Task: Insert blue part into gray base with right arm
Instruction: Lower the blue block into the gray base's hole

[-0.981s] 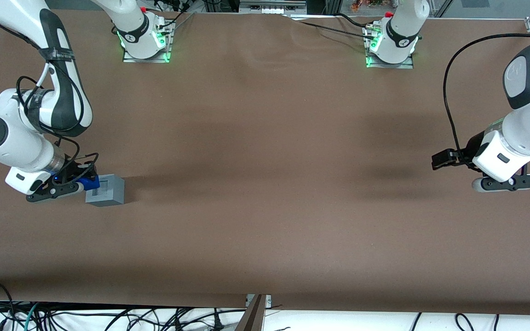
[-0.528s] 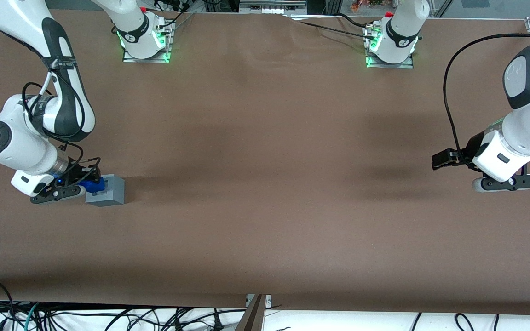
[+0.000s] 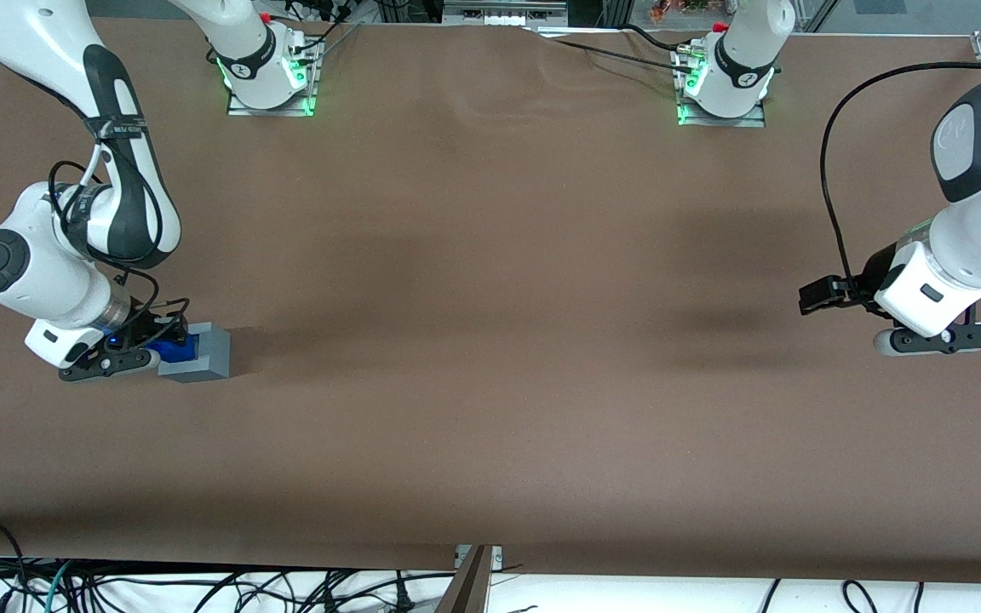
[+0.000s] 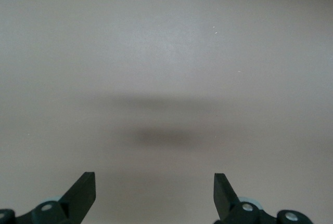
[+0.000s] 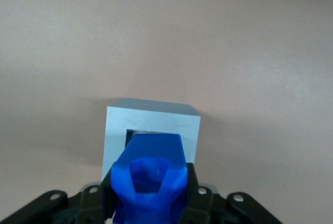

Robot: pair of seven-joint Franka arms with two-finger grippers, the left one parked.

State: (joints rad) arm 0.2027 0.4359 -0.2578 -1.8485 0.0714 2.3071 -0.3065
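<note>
— What are the jaws doing?
— They are pinching the blue part (image 5: pixel 150 181) from both sides; the gripper (image 3: pixel 140 345) is hanging low over the gray base (image 3: pixel 202 353).
— And where is the part sitting?
— Its front end is reaching over the square recess (image 5: pixel 143 131) in the base's top; how deep it is going I cannot tell.
— The base?
— It is resting on the brown surface (image 3: pixel 490 340), toward the working right arm's (image 3: pixel 48 264) end.
</note>
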